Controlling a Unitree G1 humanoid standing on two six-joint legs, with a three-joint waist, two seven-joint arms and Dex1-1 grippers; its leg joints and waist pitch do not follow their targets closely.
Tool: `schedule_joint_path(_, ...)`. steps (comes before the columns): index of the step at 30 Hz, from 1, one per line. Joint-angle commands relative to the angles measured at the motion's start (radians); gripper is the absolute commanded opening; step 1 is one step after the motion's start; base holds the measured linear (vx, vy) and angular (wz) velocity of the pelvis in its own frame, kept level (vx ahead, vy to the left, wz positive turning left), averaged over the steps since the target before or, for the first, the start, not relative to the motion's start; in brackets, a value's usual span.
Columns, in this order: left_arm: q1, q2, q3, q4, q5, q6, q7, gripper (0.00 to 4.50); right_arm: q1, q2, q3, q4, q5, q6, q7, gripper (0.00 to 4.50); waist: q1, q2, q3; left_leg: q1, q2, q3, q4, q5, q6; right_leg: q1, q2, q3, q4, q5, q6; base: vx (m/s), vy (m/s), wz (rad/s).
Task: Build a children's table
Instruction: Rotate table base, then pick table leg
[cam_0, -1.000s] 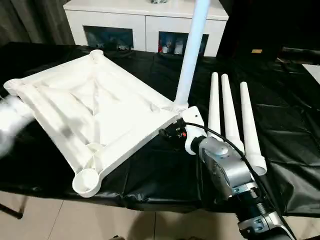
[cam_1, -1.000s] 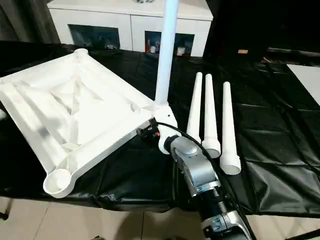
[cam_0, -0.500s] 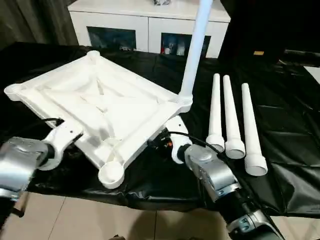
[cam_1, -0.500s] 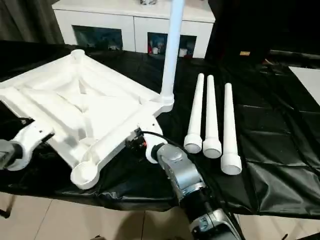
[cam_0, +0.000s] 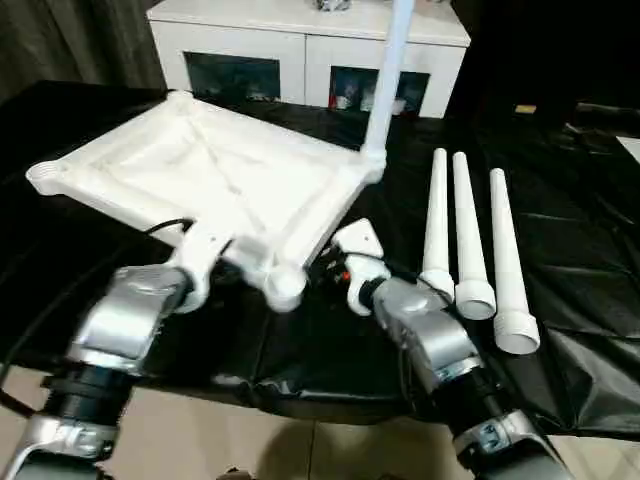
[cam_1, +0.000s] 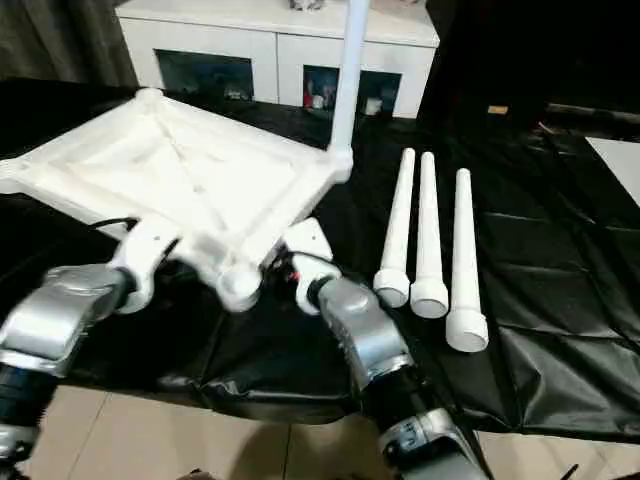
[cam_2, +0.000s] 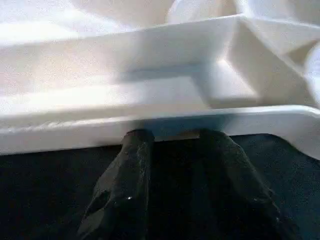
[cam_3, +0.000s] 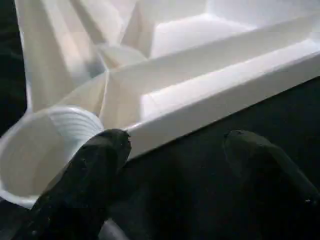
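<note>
The white table top (cam_0: 220, 175) lies upside down on the black cloth, ribs and round corner sockets facing up. One leg (cam_0: 388, 80) stands upright in its far right socket. Three loose legs (cam_0: 465, 230) lie side by side to the right. My left gripper (cam_0: 228, 262) is at the near rim. In the left wrist view its fingertips (cam_2: 135, 137) stand apart and touch the rim's lower edge. My right gripper (cam_0: 330, 272) is open beside the near corner socket (cam_0: 283, 290), one finger (cam_3: 110, 142) against the rim by that socket (cam_3: 45, 150).
A white cabinet (cam_0: 300, 40) with glass doors stands behind the work table. Black cloth (cam_0: 580, 300) covers the whole work surface, and its front edge drops to a tiled floor (cam_0: 250, 440) just below my forearms.
My left arm has come in from the left to the top's near rim. The top's near corner has moved right and away from the front edge. The loose legs have stayed put.
</note>
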Motion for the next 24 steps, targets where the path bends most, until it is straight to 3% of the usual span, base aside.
schedule_joint_path(1,-0.034,-0.023,-0.037,-0.008,-0.002,-0.038,-0.006,1.77,-0.014,-0.015,-0.015,-0.087,-0.015,0.015,-0.017,3.65,0.001,0.017,-0.072,0.003,0.034,-0.011,-0.072,-0.1,0.004,0.057,-0.068,0.063,-0.06,-0.095,-0.178,0.0,0.0,0.0)
schedule_joint_path(3,-0.035,-0.026,-0.054,-0.016,0.004,-0.047,-0.015,1.77,-0.015,-0.031,-0.033,-0.123,-0.022,0.035,-0.036,3.65,0.002,0.016,-0.072,0.002,0.033,-0.011,-0.072,-0.092,0.006,0.058,-0.066,0.063,-0.057,-0.077,-0.182,0.0,0.0,0.0)
schedule_joint_path(4,-0.032,-0.025,-0.061,-0.036,-0.003,-0.048,-0.037,1.77,-0.024,-0.047,-0.059,-0.153,-0.023,0.069,-0.054,3.65,0.0,0.025,-0.07,0.002,0.033,-0.012,-0.074,-0.101,0.0,0.058,-0.065,0.062,-0.058,-0.077,-0.184,0.0,0.0,0.0)
schedule_joint_path(8,-0.011,0.03,-0.091,-0.11,-0.029,-0.052,-0.13,1.77,-0.056,-0.081,-0.097,-0.173,-0.042,0.173,-0.094,3.65,-0.003,0.023,-0.069,0.006,0.032,-0.011,-0.075,-0.135,-0.014,0.058,-0.063,0.063,-0.058,-0.083,-0.193,0.0,0.0,0.0)
schedule_joint_path(9,-0.002,0.053,-0.093,-0.134,-0.045,-0.051,-0.166,1.77,-0.068,-0.086,-0.12,-0.169,-0.026,0.21,-0.099,3.65,-0.004,0.023,-0.069,0.006,0.03,-0.01,-0.075,-0.139,-0.015,0.059,-0.062,0.063,-0.059,-0.089,-0.192,0.0,0.0,0.0)
schedule_joint_path(10,0.015,0.117,-0.089,-0.196,-0.105,-0.026,-0.278,1.82,-0.105,-0.095,-0.188,-0.138,0.0,0.297,-0.149,3.93,-0.006,0.027,-0.066,0.008,0.03,-0.011,-0.077,-0.161,-0.022,0.059,-0.064,0.064,-0.06,-0.115,-0.193,0.0,0.0,0.0)
schedule_joint_path(11,0.015,0.146,-0.079,-0.223,-0.131,-0.005,-0.318,1.96,-0.126,-0.107,-0.206,-0.108,0.003,0.318,-0.165,4.0,-0.008,0.027,-0.069,0.005,0.03,-0.014,-0.077,-0.158,-0.026,0.062,-0.064,0.063,-0.055,-0.114,-0.196,0.0,0.0,0.0)
schedule_joint_path(12,0.015,0.147,-0.078,-0.224,-0.132,-0.005,-0.32,1.96,-0.127,-0.107,-0.207,-0.107,0.002,0.319,-0.165,4.0,-0.012,0.027,-0.066,0.008,0.027,-0.009,-0.076,-0.169,-0.032,0.056,-0.06,0.063,-0.059,-0.132,-0.195,0.0,0.0,0.0)
schedule_joint_path(17,-0.051,0.172,0.021,-0.281,-0.248,0.017,-0.402,2.43,-0.238,-0.142,-0.287,0.093,0.026,0.329,-0.223,4.47,-0.013,0.024,-0.063,0.012,0.022,-0.005,-0.072,-0.195,-0.039,0.052,-0.064,0.062,-0.066,-0.206,-0.194,0.0,0.0,0.0)
schedule_joint_path(24,-0.077,0.153,-0.004,-0.321,-0.301,0.041,-0.432,2.99,-0.332,-0.151,-0.329,0.291,0.026,0.358,-0.252,4.5,-0.012,0.018,-0.067,0.005,0.023,-0.005,-0.069,-0.149,-0.035,0.057,-0.061,0.061,-0.058,-0.18,-0.188,0.0,0.0,0.0)
